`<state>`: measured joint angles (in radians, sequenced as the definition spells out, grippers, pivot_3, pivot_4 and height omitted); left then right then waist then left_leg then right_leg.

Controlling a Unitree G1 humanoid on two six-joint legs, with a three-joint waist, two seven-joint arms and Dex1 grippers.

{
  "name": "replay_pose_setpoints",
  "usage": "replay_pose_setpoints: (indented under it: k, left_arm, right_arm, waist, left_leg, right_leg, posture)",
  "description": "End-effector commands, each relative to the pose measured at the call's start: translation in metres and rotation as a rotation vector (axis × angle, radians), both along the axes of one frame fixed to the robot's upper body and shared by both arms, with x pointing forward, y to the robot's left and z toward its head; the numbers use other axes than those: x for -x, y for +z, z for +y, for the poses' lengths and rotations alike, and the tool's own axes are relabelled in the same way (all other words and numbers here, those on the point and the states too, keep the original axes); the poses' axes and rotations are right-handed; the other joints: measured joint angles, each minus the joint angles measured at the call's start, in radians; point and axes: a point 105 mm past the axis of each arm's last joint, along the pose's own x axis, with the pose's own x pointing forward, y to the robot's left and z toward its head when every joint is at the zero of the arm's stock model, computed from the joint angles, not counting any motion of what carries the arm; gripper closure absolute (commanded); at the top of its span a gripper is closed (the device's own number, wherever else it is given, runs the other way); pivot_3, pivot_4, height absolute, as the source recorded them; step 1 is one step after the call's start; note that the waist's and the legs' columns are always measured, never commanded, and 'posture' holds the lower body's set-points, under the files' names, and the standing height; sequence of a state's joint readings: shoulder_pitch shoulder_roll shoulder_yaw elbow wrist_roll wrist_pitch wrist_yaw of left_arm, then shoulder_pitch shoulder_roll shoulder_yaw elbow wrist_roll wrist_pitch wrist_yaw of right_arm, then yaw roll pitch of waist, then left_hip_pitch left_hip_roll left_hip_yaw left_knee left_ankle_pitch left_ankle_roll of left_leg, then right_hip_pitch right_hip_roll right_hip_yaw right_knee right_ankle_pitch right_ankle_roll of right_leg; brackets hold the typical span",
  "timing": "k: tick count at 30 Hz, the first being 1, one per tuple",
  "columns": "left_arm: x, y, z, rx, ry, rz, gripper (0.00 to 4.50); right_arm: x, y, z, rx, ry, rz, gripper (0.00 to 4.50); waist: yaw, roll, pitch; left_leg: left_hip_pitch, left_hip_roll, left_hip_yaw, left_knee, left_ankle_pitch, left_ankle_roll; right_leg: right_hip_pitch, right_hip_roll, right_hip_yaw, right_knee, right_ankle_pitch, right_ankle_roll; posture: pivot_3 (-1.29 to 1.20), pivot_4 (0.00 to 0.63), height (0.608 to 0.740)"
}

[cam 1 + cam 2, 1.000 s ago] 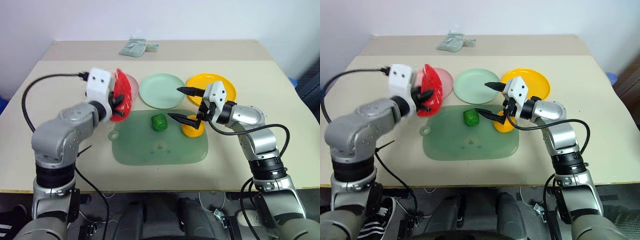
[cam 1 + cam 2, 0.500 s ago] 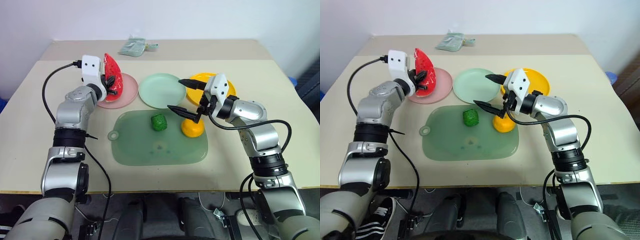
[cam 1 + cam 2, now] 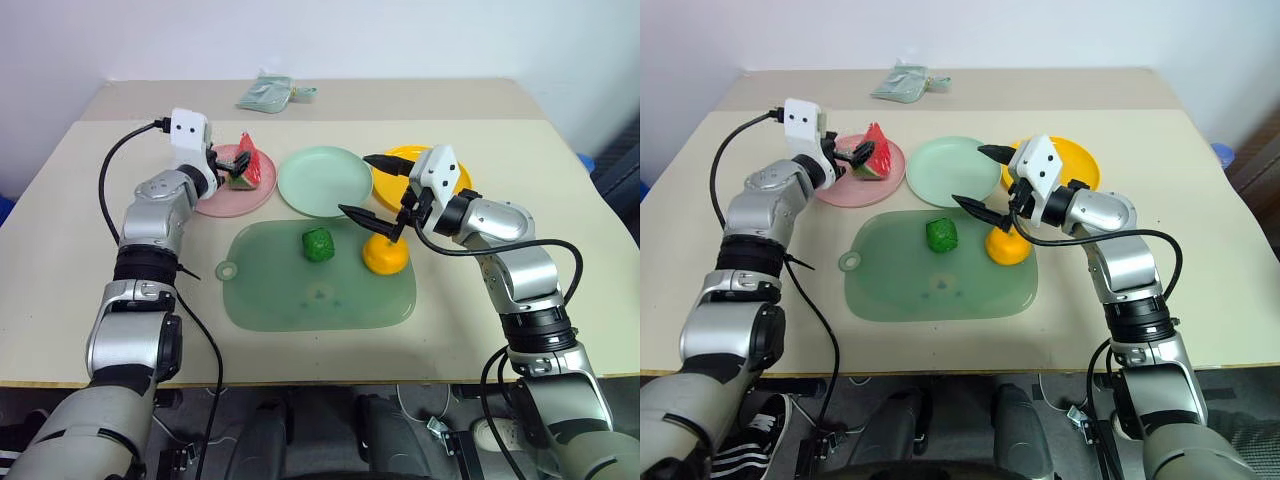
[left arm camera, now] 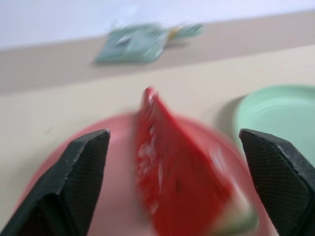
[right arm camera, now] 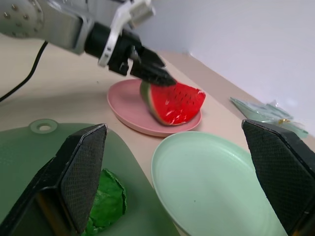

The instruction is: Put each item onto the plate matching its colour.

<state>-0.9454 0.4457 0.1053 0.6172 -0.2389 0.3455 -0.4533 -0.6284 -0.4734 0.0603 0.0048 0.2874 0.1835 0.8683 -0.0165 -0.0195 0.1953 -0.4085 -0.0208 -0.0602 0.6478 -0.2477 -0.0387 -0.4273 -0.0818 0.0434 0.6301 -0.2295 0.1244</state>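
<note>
Left eye view: the left hand (image 3: 226,168) reaches over the pink plate (image 3: 212,200) at the far left of the row, its fingers spread apart, with the watermelon wedge (image 3: 245,168) sitting on that plate right at the fingertips. The pale green plate (image 3: 322,180) lies in the middle of the row and the yellow-orange plate (image 3: 395,185) at the right. The right hand (image 3: 371,186) hangs with its fingers wide apart above the orange fruit (image 3: 385,255), holding nothing. The fruit rests on the right part of the green mat (image 3: 300,300), near the dark-green ball (image 3: 318,244), which lies on the mat's far middle. A greenish packet (image 3: 268,94) lies at the far edge of the table (image 3: 560,300).

Right eye view: same layout; the wedge stands on the pink plate, rind toward the near side.

Left wrist view: both black fingers (image 4: 78,172) stand well apart on either side of the red wedge, which rests on the pink plate between them; whether they touch it I cannot tell.

Right wrist view: the right hand's two fingers (image 5: 81,172) are spread wide and empty. Beyond them, the left hand's fingertips sit at the wedge's rind end on the pink plate, and the ball lies on the mat near the pale green plate.
</note>
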Motion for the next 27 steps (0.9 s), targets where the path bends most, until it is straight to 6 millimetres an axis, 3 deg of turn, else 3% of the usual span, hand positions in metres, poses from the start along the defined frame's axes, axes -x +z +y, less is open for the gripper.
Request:
replay_pose_setpoints:
  k: [1,4,9,12,15,20,27]
  left_arm:
    - [0.035,0.052,-0.025,0.062,-0.277,-0.145,0.07]
    - [0.071,0.056,-0.049,0.063,-0.538,-0.130,0.07]
    - [0.115,0.011,-0.075,-0.036,-0.860,0.097,0.07]
    - [0.116,-0.017,-0.087,-0.176,-0.894,0.129,0.07]
    - [0.111,-0.031,-0.094,-0.276,-0.890,0.110,0.07]
    - [0.099,-0.059,-0.126,-0.368,-0.867,0.041,0.07]
    - [0.099,-0.079,-0.129,-0.413,-0.868,0.088,0.07]
  right_arm:
    - [0.001,0.015,-0.004,-0.018,-0.005,-0.057,0.00]
    - [0.000,0.015,-0.005,-0.018,-0.003,-0.055,0.00]
    - [0.001,0.014,-0.009,0.006,0.018,-0.044,0.00]
    - [0.003,0.012,-0.014,0.029,0.028,-0.032,0.00]
    - [0.002,0.011,-0.017,0.037,0.021,-0.032,0.00]
    - [0.003,0.013,-0.016,0.022,-0.001,-0.045,0.00]
    - [0.003,0.013,-0.025,0.027,-0.034,-0.049,0.00]
  waist:
    - [-0.002,0.000,0.000]
    - [-0.004,0.000,0.000]
    - [-0.004,0.000,0.000]
    - [0.003,0.000,0.000]
    - [0.003,0.000,0.000]
    - [0.004,0.000,0.000]
    - [0.000,0.001,0.000]
  left_leg:
    - [0.000,0.000,0.000,0.000,0.000,0.000]
    - [0.000,0.000,0.000,0.000,0.000,0.000]
    - [0.001,0.001,0.000,0.000,0.000,0.000]
    - [0.001,0.000,0.000,0.001,0.000,0.000]
    - [0.000,0.000,0.000,0.001,0.000,0.000]
    - [0.000,0.000,0.000,0.001,0.000,0.000]
    - [0.001,0.000,0.000,0.000,0.000,0.000]
  right_leg:
    - [0.000,0.000,0.000,0.000,0.000,0.000]
    - [0.000,0.000,0.000,0.000,0.000,0.000]
    - [0.000,0.000,0.000,0.001,0.000,0.000]
    - [0.001,0.000,0.000,0.000,0.000,0.000]
    - [0.001,0.000,0.000,0.000,0.000,0.000]
    - [0.001,0.000,0.000,0.000,0.000,0.000]
    - [0.001,0.001,0.000,0.000,0.000,0.000]
  posture:
    - [0.00,0.150,0.738]
    - [0.00,0.150,0.738]
    - [0.00,0.150,0.738]
    - [0.00,0.150,0.738]
    - [0.00,0.150,0.738]
    - [0.00,0.150,0.738]
    - [0.00,0.150,0.738]
